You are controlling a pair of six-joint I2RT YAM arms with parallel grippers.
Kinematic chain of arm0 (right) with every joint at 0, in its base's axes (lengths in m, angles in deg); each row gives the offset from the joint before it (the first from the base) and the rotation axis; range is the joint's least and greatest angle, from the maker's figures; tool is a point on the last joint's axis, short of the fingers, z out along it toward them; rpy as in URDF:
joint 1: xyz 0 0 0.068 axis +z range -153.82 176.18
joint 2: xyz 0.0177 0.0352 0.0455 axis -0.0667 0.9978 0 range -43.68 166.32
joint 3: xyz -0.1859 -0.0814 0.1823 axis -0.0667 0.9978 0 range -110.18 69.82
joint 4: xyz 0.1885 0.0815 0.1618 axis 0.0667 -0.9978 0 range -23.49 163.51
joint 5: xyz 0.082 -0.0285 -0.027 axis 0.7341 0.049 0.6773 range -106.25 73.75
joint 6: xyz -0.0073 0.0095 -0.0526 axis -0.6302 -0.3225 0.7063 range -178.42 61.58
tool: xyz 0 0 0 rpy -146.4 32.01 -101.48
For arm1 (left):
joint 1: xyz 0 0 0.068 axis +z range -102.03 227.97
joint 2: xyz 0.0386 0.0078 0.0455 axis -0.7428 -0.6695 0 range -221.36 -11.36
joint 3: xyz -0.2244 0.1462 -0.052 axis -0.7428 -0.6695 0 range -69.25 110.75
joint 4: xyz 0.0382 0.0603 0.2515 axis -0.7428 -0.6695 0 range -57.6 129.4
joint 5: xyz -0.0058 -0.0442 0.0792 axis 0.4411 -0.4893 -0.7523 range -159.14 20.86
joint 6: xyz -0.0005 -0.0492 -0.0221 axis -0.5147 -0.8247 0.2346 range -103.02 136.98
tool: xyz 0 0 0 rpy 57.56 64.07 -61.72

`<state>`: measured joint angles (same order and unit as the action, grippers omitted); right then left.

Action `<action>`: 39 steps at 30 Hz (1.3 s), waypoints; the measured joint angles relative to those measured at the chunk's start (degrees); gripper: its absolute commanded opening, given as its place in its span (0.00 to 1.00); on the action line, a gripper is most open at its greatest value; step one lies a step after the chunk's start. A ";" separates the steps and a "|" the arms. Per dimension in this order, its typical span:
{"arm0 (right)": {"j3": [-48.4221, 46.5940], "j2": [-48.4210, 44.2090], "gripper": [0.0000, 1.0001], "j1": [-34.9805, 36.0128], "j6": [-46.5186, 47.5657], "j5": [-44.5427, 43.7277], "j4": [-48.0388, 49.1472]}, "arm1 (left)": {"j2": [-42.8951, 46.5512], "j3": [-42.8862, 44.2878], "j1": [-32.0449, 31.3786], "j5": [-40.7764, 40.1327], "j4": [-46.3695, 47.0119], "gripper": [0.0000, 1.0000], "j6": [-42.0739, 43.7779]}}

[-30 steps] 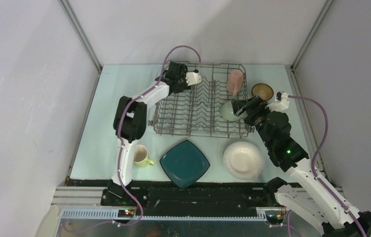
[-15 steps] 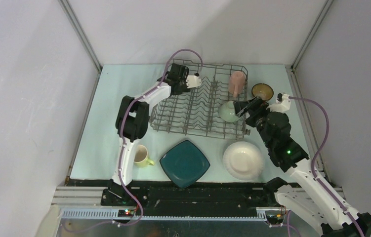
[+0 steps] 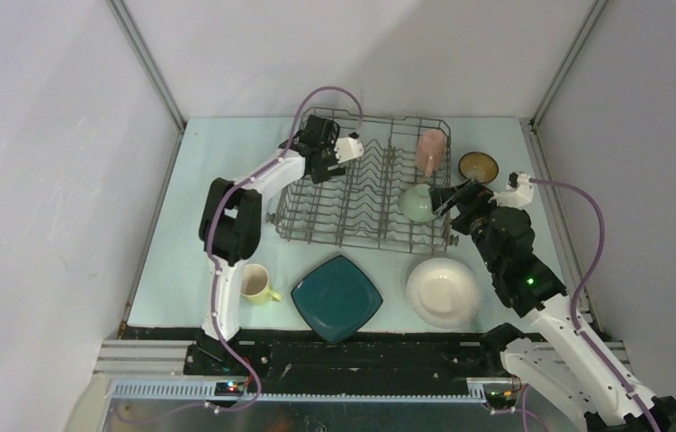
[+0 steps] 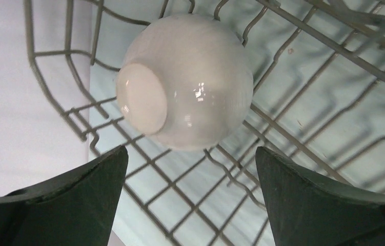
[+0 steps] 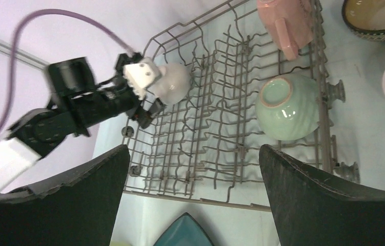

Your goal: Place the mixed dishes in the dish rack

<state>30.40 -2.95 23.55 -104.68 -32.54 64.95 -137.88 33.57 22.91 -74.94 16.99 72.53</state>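
1. On the desk [image 3: 190, 225], the dish rack [image 3: 352, 202] stands towards the far side, between the two arms.
2. The left end effector [image 4: 190, 154] hangs over the rack's far left corner with its jaws spread wide and nothing between them.
3. Just beyond its fingertips, a white bowl [image 4: 187, 82] lies tipped in the rack wires, its foot turned towards the left wrist camera.
4. The right end effector [image 5: 194, 148] hovers at the rack's right edge, also spread wide and holding nothing.
5. A pale green bowl [image 5: 287, 107] rests foot-up inside the rack by its right wall, near the right end effector.
6. A pink mug [image 3: 430, 148] sits in the rack's far right corner.
7. A brown bowl [image 3: 478, 166] stands on the desk just outside the rack, to its right.
8. Near the front edge, outside the rack, lie a yellow-green mug [image 3: 256, 283], a dark teal square plate [image 3: 337, 298] and a white round plate [image 3: 443, 292], in that order from left to right.
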 measured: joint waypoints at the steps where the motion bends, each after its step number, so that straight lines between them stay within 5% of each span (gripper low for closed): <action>1: 0.00 -0.04 0.99 -0.24 0.57 0.07 -0.09 | 1.55 -1.27 -0.11 0.52 0.37 1.00 -1.22; 10: -1.95 5.86 0.99 -3.63 6.95 8.24 -3.54 | 19.85 -13.44 -3.56 0.22 9.84 1.00 -15.98; 16: -3.19 9.97 0.99 -3.67 11.26 17.55 -6.23 | 31.28 -20.46 -7.76 -8.87 13.92 1.00 -41.16; 23: -3.23 10.51 0.94 -2.93 13.97 24.57 -12.31 | 45.38 -31.58 -7.74 -7.23 10.25 1.00 -63.71; 30: -1.51 12.59 0.83 9.88 12.87 25.42 -14.05 | 58.90 -46.49 -7.67 2.05 5.25 0.92 -72.15; 39: 10.12 19.93 0.71 17.62 3.52 25.11 -5.31 | 62.53 -60.30 -10.67 9.33 1.53 0.82 -77.53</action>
<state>40.52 16.99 41.17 -101.16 -7.43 59.64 -75.34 -26.73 12.24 -65.61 18.52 -5.00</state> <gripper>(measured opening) 0.747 0.846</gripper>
